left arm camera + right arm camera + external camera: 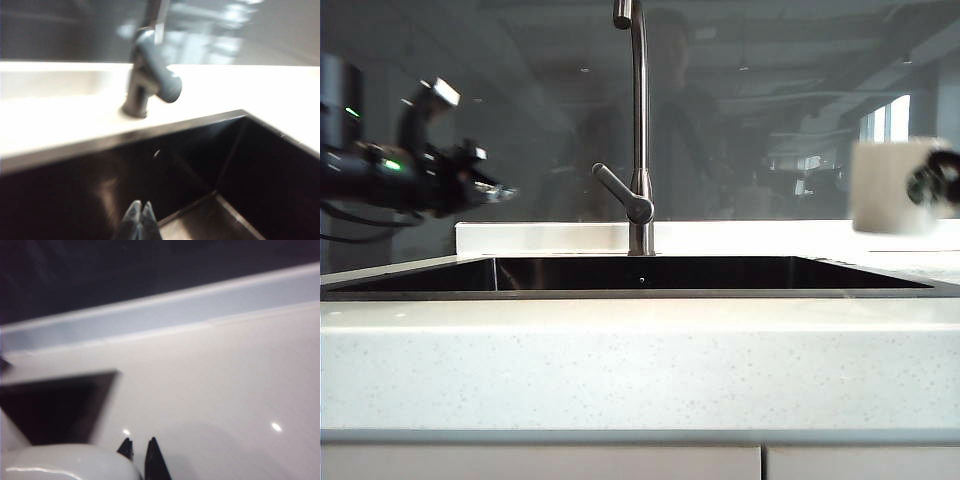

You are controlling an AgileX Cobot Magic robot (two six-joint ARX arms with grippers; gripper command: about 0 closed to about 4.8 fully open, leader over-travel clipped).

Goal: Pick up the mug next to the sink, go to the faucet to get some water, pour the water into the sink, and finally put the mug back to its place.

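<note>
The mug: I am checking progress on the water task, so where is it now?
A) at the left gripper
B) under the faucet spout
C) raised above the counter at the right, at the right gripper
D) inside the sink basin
C: in the exterior view the mug hangs blurred above the counter at the right, with the right gripper at its side, well clear of the faucet; the left gripper is shut and empty over the sink.

No lettering, label or number reads anywhere; the mug (pixel 888 186) is blurred, any logo illegible.
</note>
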